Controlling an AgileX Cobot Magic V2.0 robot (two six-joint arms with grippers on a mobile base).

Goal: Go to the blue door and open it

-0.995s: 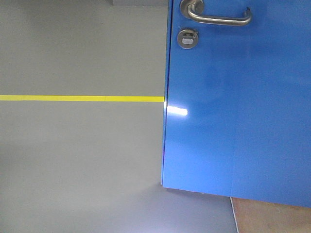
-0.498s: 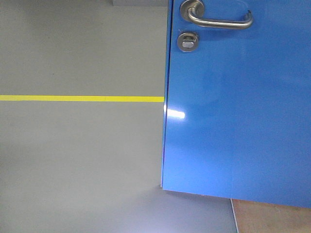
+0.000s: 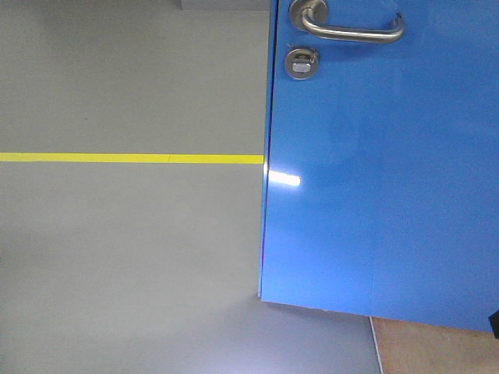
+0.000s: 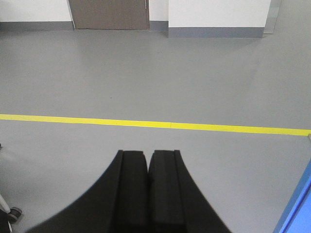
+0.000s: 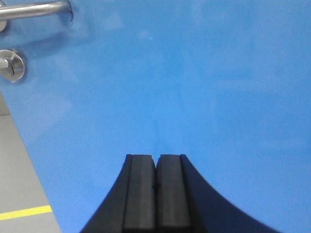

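Front view: blue door (image 3: pixel 382 171) fills the right side of frame, its free edge running top to bottom just right of centre, bottom corner off the grey floor (image 3: pixel 125 257) with a strip of brownish flooring (image 3: pixel 437 347) showing under it. Lever handle (image 3: pixel 347 23) sits at the top of the panel close to that edge, thumb-turn lock (image 3: pixel 301 62) directly below the handle's hub. Yellow floor line (image 3: pixel 132 158) runs in from the left and stops at the door edge. Only a dark tip of the right gripper in this view, at the lower right edge. Left wrist view: left end effector (image 4: pixel 147 167) has its pads pressed together, holding nothing, aimed over open floor left of the door; only a sliver of the door shows at bottom right, yellow line crossing ahead, brown door (image 4: pixel 109 13) in the far wall. Right wrist view: right end effector (image 5: pixel 155 170) also closed on nothing, facing the door panel straight on and close; can't tell whether it's touching. Handle and lock sit at upper left of it. My read: approach is basically done, the open step is in hand. Door looks already off its latch, so next move is likely a push with the right arm on the panel near the free edge, or reach up-left to the handle, pads parted first.
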